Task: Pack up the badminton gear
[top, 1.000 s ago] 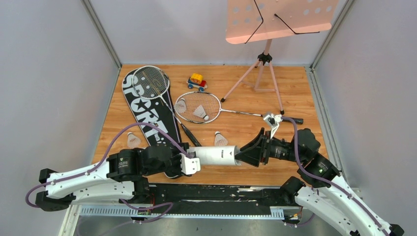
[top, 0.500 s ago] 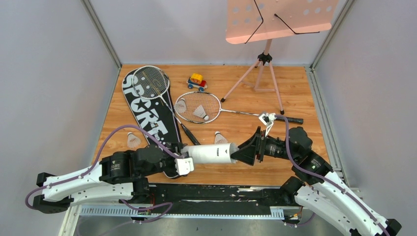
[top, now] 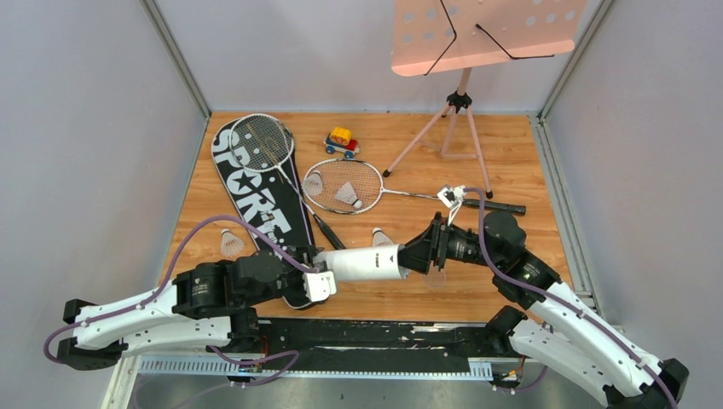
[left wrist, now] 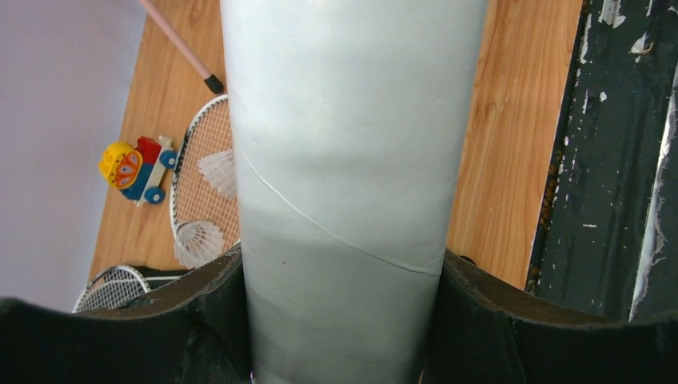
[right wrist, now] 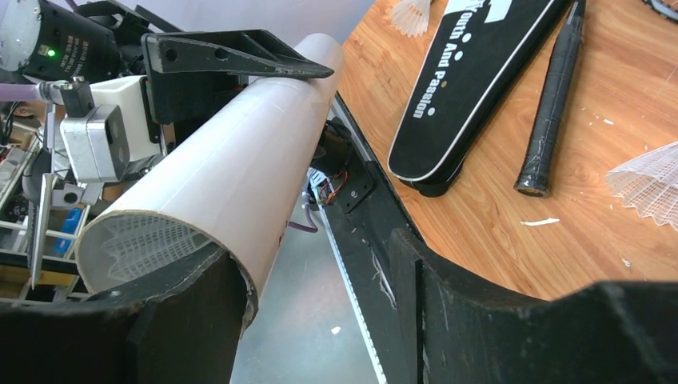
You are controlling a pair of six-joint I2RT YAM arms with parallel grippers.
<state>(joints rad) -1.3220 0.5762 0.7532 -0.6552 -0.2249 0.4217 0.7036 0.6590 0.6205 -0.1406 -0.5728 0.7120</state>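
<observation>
My left gripper is shut on the white tube and holds it level above the table's front edge; its jaws clamp the tube on both sides. My right gripper is open at the tube's open end, with one finger against the rim. White mesh shows inside the tube's mouth. The black SPORT bag lies at the left with one racket on it. The second racket carries two shuttlecocks. Others lie at the left and behind the tube.
A toy car sits behind the rackets. The pink music stand stands at the back right on its tripod legs. Grey walls close in both sides. The black rail runs along the table's front edge.
My right gripper has moved left up to the tube's open end. My left gripper with the tube shifted slightly left, then held still.
</observation>
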